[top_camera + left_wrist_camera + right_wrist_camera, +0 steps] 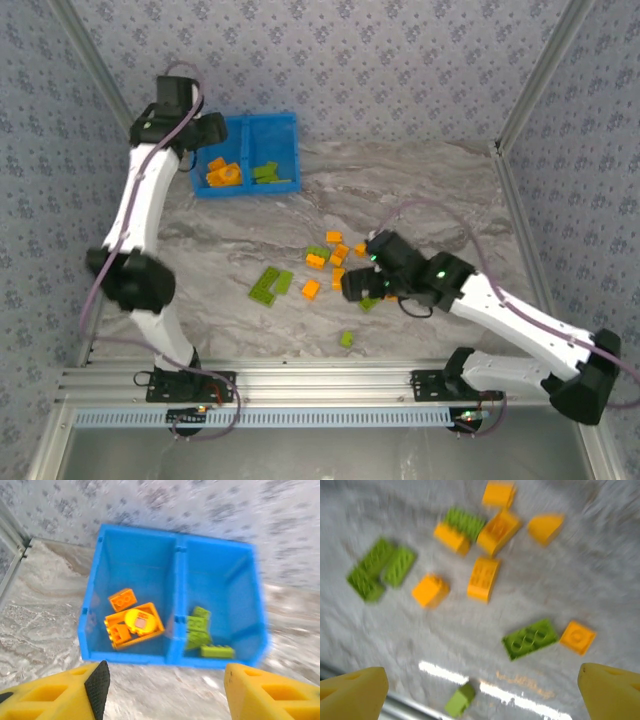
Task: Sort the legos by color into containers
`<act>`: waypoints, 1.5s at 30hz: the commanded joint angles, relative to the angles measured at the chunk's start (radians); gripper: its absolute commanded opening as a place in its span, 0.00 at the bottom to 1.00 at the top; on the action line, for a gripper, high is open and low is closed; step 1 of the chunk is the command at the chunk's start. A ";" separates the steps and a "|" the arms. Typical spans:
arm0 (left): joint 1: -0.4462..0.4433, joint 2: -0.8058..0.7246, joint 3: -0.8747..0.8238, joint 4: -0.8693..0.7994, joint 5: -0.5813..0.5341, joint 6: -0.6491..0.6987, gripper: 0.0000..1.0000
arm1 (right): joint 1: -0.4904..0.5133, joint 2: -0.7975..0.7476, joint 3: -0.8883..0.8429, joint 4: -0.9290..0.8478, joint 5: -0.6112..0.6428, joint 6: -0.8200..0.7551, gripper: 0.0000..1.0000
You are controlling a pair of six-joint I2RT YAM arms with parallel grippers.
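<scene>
Right wrist view looks down on the loose legos (483, 578) scattered on the desk (395, 640) — about seven orange and five lime green, blur allowing — with the right claw (482, 687) spread wide and empty above them. They look light, rigid and slick, best pinched across flat side walls rather than studs. Farther off, the left claw (165, 682) hangs open and empty before the blue bin (130, 657): orange frame piece (145, 636) plus two orange bricks left, three green right.
</scene>
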 commanded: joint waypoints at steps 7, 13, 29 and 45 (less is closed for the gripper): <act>-0.100 -0.413 -0.570 0.178 0.229 0.116 0.75 | 0.263 0.167 -0.127 -0.017 -0.059 0.035 1.00; -0.153 -0.510 -0.728 0.174 0.292 0.186 0.86 | 0.297 0.369 -0.086 0.071 -0.043 -0.092 1.00; -0.156 -0.476 -0.736 0.206 0.268 0.141 0.88 | 0.296 0.562 -0.057 0.127 0.057 -0.137 0.60; -0.157 -0.549 -0.716 0.164 0.255 0.132 0.99 | 0.169 0.321 0.124 0.130 0.064 -0.195 0.35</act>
